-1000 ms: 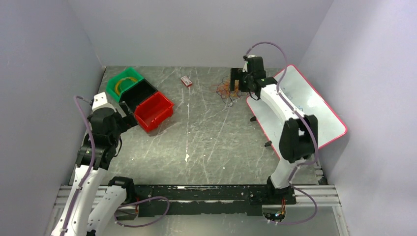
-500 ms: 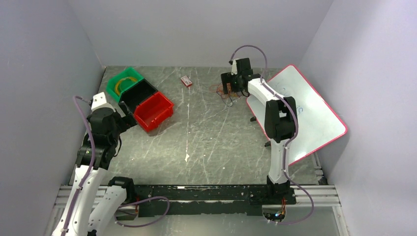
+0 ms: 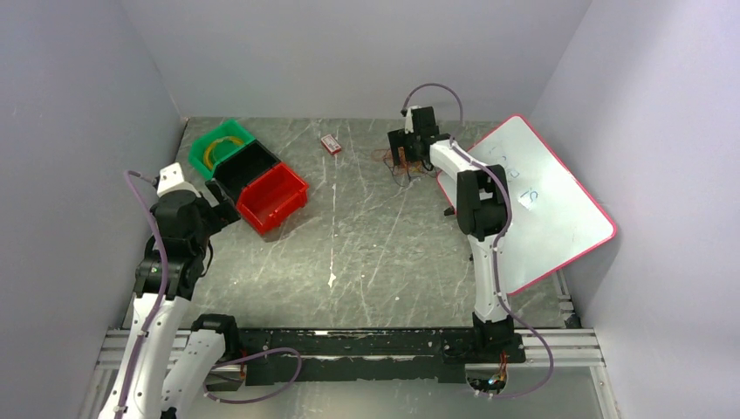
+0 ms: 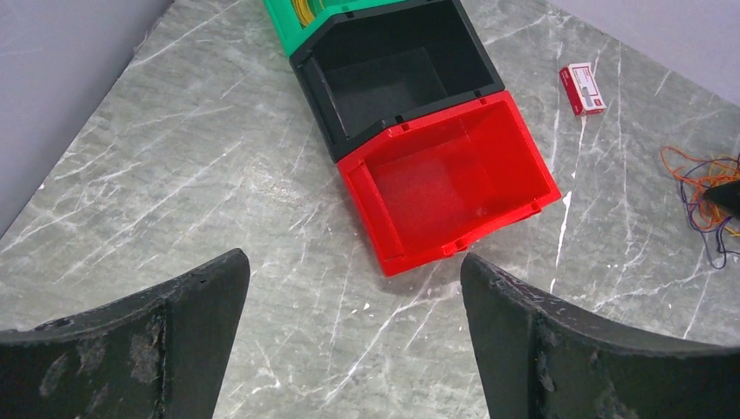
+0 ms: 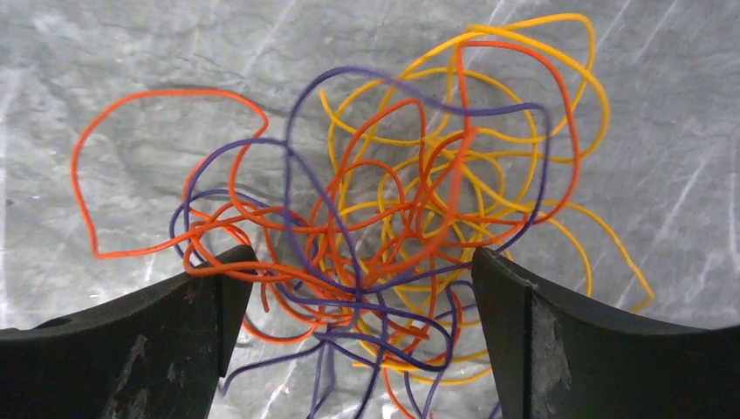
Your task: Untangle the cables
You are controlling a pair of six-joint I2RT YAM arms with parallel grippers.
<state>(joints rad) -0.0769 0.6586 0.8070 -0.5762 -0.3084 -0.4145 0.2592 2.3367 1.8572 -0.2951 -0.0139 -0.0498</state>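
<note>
The cables (image 5: pixel 384 218) are a tangled heap of thin orange, yellow and purple wire loops lying on the grey marbled table at the back, right of centre (image 3: pixel 394 162). They also show at the right edge of the left wrist view (image 4: pixel 705 188). My right gripper (image 5: pixel 362 262) is open, its fingers straddling the heap from above, with loops lying between them. In the top view it (image 3: pixel 403 155) hangs over the heap. My left gripper (image 4: pixel 353 266) is open and empty, hovering just left of the red bin (image 4: pixel 449 179).
A green bin (image 3: pixel 218 144) holding yellow wire, a black bin (image 3: pixel 247 166) and the red bin (image 3: pixel 275 194) stand in a row at the left. A small red-and-white box (image 3: pixel 331 144) lies at the back. A red-framed whiteboard (image 3: pixel 541 192) lies at the right.
My right arm has swung left from the whiteboard's edge and now stands over the cable heap. My left arm has barely moved.
</note>
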